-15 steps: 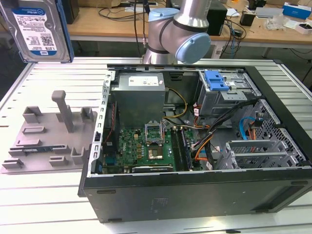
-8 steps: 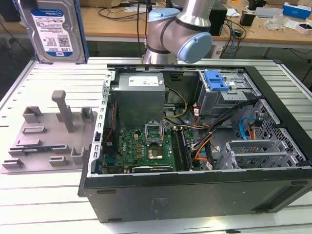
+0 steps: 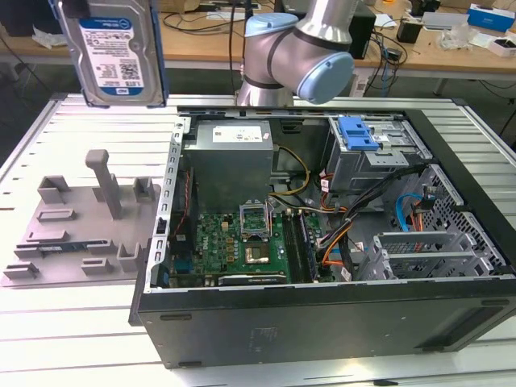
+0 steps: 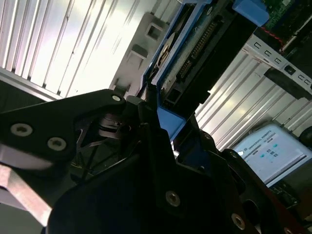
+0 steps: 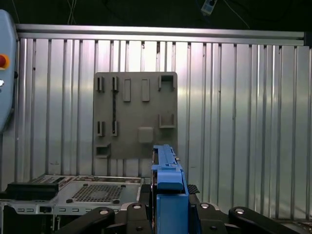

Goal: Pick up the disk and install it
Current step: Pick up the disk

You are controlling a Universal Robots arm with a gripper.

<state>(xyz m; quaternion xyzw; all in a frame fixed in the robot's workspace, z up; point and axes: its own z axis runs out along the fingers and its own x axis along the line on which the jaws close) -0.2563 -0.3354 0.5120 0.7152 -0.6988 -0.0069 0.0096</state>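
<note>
The disk (image 3: 117, 52), a silver drive with a white-and-blue label in a blue carrier, hangs upright high over the table on the exterior view's left, well above the grey fixture plate (image 3: 81, 234). In both wrist views my gripper (image 5: 168, 197) is shut on the disk's blue carrier edge (image 5: 168, 178), with black fingers (image 5: 141, 209) on either side. In the second wrist view the disk (image 4: 195, 44) extends away from the gripper (image 4: 156, 114), its connector side showing.
An open computer case (image 3: 322, 322) lies on the ribbed aluminium table (image 3: 81, 322), with motherboard (image 3: 242, 238), power supply (image 3: 234, 153) and a blue-latched drive bay (image 3: 359, 133). The arm's joints (image 3: 298, 48) rise behind the case. The fixture plate (image 5: 135, 114) lies far below the disk.
</note>
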